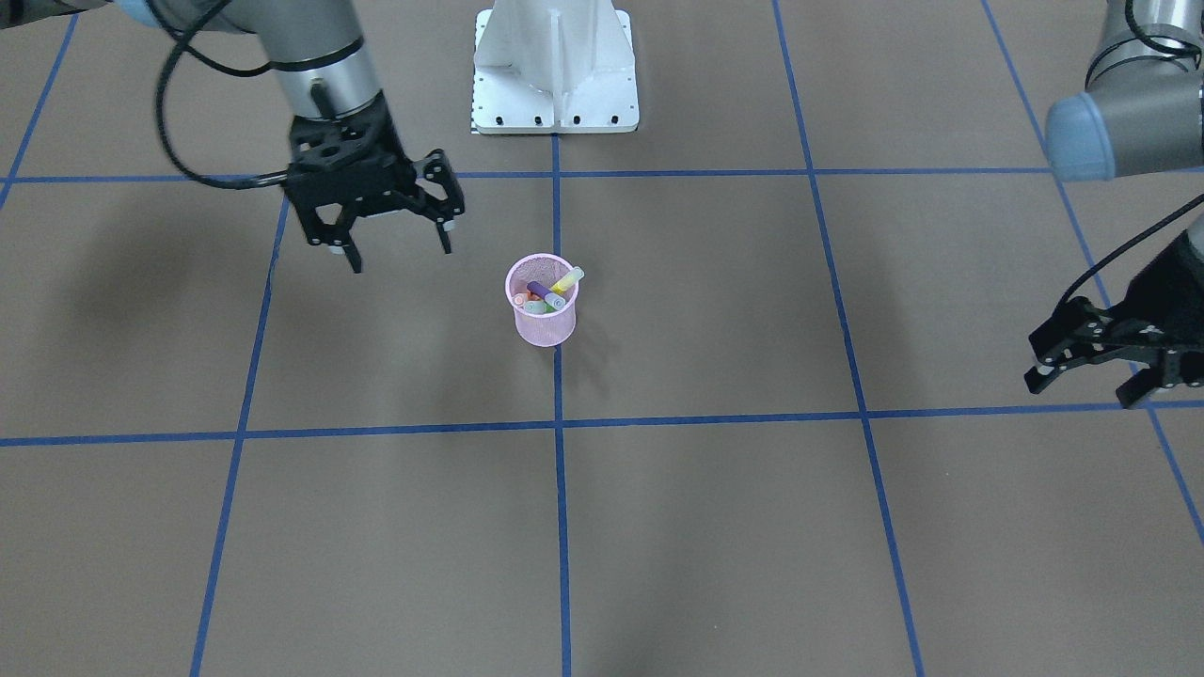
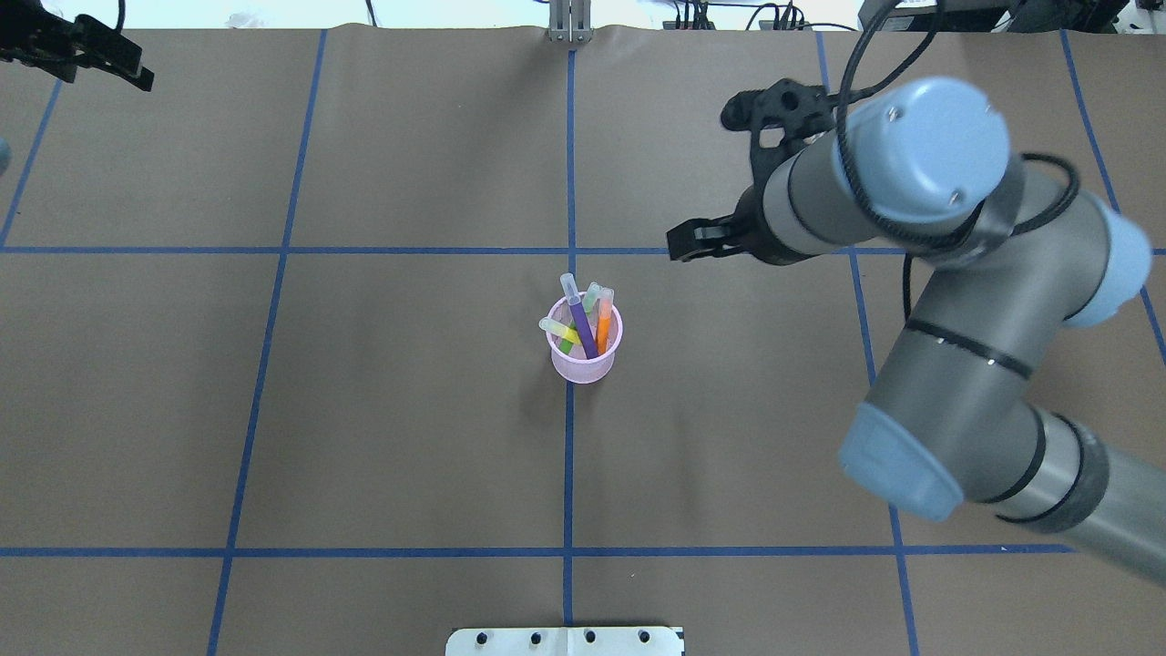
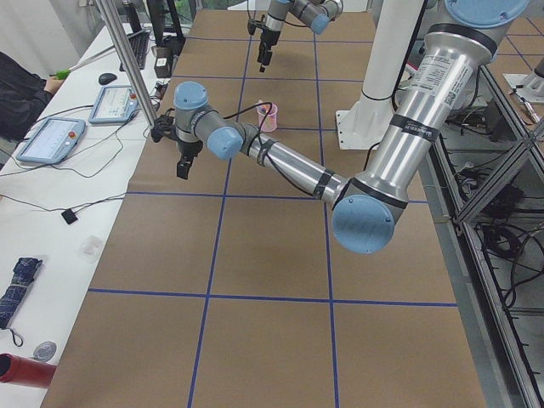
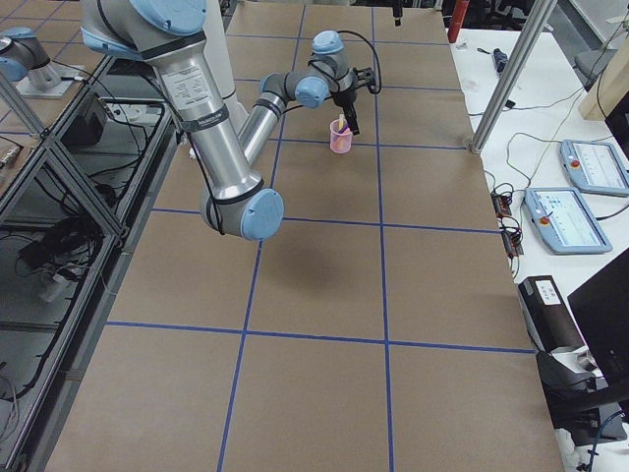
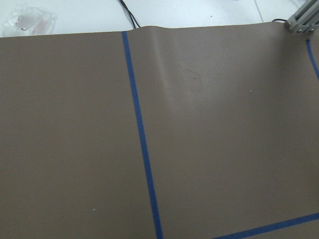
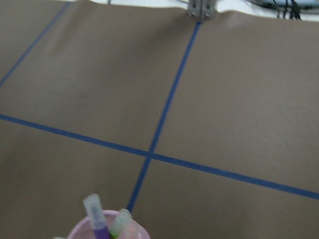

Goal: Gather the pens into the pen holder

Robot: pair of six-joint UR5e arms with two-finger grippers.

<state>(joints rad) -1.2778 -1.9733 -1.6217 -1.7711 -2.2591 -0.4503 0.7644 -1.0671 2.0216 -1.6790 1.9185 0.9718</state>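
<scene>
All four pens (image 1: 550,291) stand in the pink cup (image 1: 544,329), which sits near and below the right gripper (image 1: 400,252), its jaws spread and empty. The cup is well apart from the left gripper (image 1: 1082,387), likewise spread and empty. Collecting looks finished; any pull-away should rise clear of the protruding caps.

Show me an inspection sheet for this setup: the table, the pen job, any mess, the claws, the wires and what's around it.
Surface: table covered in brown paper with a blue tape grid.
Job's things: pens in purple, orange, yellow and green, all standing in the pink pen holder.
Clutter: nothing seen.
Grippers: right gripper open, empty, above the table near the holder; left gripper open, empty, far off to the side.
Cables: black cable loops by the right wrist; second cable runs to the left gripper.
Surroundings: white base plate; side bench with teach pendants; a seated person.
</scene>
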